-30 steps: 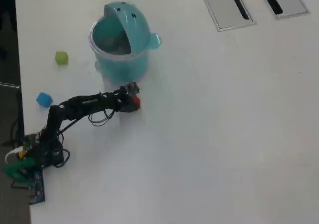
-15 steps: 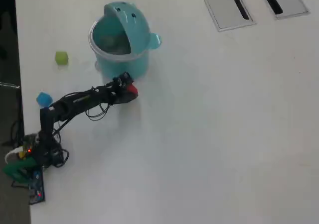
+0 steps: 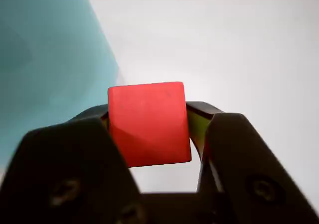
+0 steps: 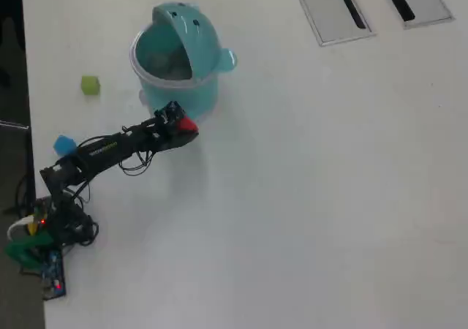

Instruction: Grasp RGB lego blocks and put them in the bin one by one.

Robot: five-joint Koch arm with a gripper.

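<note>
- Gripper (image 3: 192, 134) pinches the red cube (image 3: 148, 123) between its two black fingers (image 3: 75, 169), one pressed on each side, as the wrist view shows.
- Overhead, the arm (image 4: 110, 148) stretches from its base at lower left toward the bin (image 4: 179, 58); the red cube (image 4: 188, 126) sits at its tip, just beside the bin's wall.
- The bin's domed lid is tipped up, leaving the mouth open.
- The green cube (image 4: 90, 85) lies on the white table (image 4: 329, 197) left of the bin.
- The blue cube (image 4: 64, 145) lies lower left, close by the arm.
</note>
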